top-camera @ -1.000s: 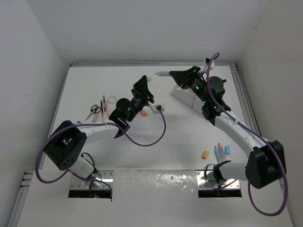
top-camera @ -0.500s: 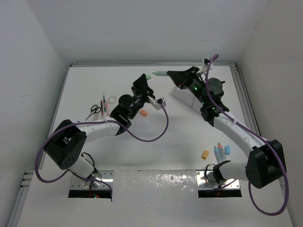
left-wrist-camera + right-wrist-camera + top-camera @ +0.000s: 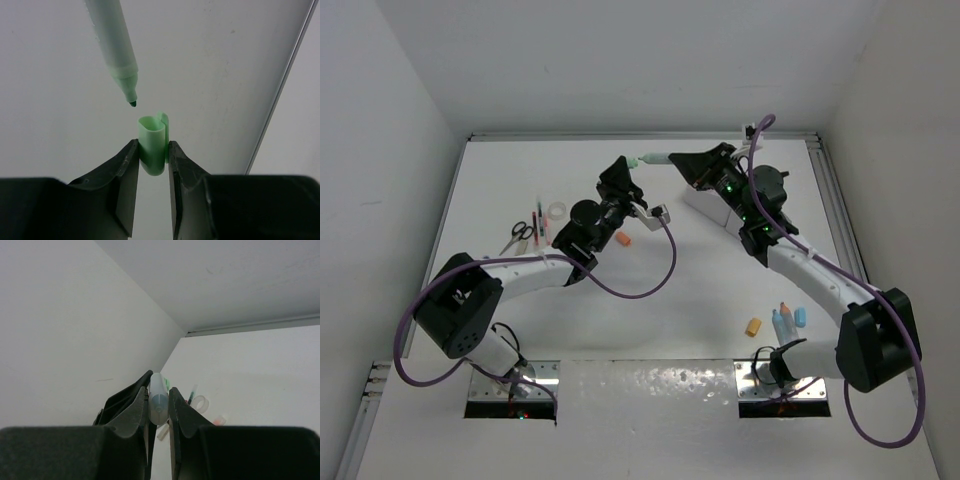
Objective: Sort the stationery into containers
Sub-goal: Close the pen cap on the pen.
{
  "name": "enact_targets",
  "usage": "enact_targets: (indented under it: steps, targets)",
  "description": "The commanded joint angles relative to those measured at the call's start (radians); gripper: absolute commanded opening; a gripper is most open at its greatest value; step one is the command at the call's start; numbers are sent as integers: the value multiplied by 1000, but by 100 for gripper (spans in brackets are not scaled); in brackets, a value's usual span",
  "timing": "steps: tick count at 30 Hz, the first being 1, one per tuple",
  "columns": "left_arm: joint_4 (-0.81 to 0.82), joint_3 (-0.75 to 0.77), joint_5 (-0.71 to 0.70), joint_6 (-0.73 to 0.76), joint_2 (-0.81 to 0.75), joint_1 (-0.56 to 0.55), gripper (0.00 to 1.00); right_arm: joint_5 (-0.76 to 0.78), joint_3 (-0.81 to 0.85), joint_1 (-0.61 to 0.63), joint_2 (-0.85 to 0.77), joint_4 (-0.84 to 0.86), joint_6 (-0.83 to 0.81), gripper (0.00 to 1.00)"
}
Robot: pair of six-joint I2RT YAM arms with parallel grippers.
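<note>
Above the white surface (image 3: 700, 290), the left tool (image 3: 152, 144) pinches a pale green marker cap (image 3: 151, 157) between narrow-set black jaws. The cap's open mouth is turned toward the uncapped marker (image 3: 114, 45). The marker's dark green tip hangs just beside the cap's rim, apart from it. The right tool (image 3: 159, 390) is closed on the rear end of the marker's pale barrel, as the right wrist view shows.

From overhead, the two tools meet just left of the white desk organiser (image 3: 700, 203), with the marker spanning the gap between them. The organiser is partly hidden under the right arm.

Well left of the organiser lie black-handled scissors (image 3: 520, 235), thin red pens (image 3: 538, 220) and a clear tape ring (image 3: 557, 209), close together. An orange eraser (image 3: 623, 240) sits between that group and the organiser, beside the left arm's wrist. Well to the near side of the organiser, toward the right arm's base, lie a blue-tipped and an orange-tipped marker, with a second small orange piece (image 3: 753, 326) just beside them.
</note>
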Motion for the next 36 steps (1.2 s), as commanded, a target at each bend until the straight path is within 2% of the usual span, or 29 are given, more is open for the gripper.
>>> enact_targets:
  steps: [1,20,36]
  targets:
    - [49,24,-7,-34,-3,6,0,7,-7,12,-9,55,4,0]
    - [65,36,1,-55,9,-3,0,2,-1,20,27,62,-1,0]
    - [88,41,73,-112,18,-6,0,-16,34,36,86,88,4,0]
